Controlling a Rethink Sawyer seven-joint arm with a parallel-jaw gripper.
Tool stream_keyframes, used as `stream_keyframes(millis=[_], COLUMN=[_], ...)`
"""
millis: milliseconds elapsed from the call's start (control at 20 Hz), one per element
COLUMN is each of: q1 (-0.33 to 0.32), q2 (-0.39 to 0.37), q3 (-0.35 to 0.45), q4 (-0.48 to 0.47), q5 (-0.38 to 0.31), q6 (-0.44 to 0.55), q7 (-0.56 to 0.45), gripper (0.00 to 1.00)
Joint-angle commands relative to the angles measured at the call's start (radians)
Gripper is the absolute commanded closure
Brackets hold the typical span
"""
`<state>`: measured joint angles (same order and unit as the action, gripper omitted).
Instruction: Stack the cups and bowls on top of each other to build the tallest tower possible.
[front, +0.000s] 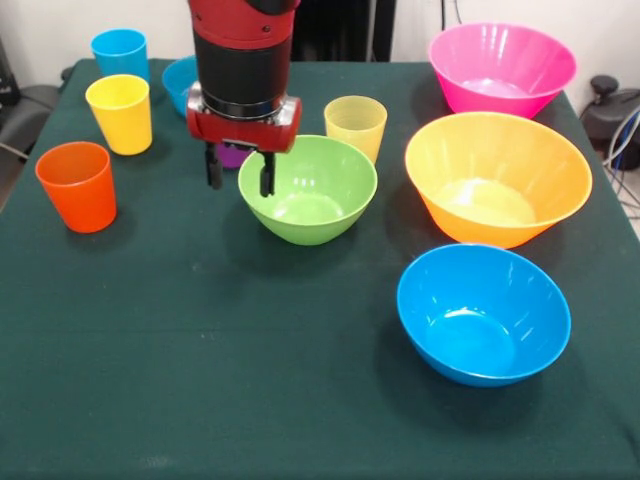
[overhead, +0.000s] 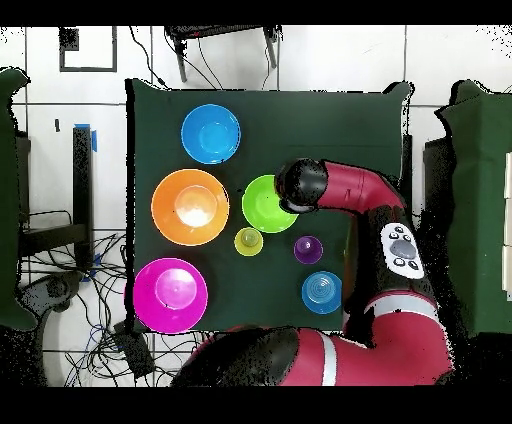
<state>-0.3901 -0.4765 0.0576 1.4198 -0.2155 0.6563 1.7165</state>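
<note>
Nothing is stacked: every cup and bowl stands apart, upright, on the dark green cloth-covered table.

In the front view the red and black arm comes down from the top edge; its gripper hangs just beside the left rim of the medium green translucent plastic bowl, with its two dark fingers spread and empty (nothing lies between them). Directly behind the gripper a sliver of the small purple translucent tumbler shows; the overhead view gives it whole, clear of the other pieces.

To the left in the front view stand the orange tapered plastic cup, the yellow tapered cup behind it, and the blue tapered cup furthest back. The small shallow blue bowl is half hidden by the arm. The pale yellow-green tumbler stands just behind the green bowl's right rim.

To the right are the large orange-yellow translucent bowl, the large pink translucent bowl behind it at the far corner, and the medium blue translucent bowl nearest the camera; all three are close together but not touching.
</note>
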Motion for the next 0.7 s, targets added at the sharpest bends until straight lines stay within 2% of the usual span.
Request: stream_keyframes(millis=[50, 200, 700], q1=[0.053, 0.051, 0.056], q2=[0.021, 0.027, 0.058], q3=[0.045, 0.052, 0.068], q4=[-0.158, -0.197, -0.207], q5=[-0.050, -0.053, -0.067], q6=[0.227, 0.256, 0.192], q7=[-0.073, -0.084, -0.066], gripper=[0.00, 0.00, 0.00])
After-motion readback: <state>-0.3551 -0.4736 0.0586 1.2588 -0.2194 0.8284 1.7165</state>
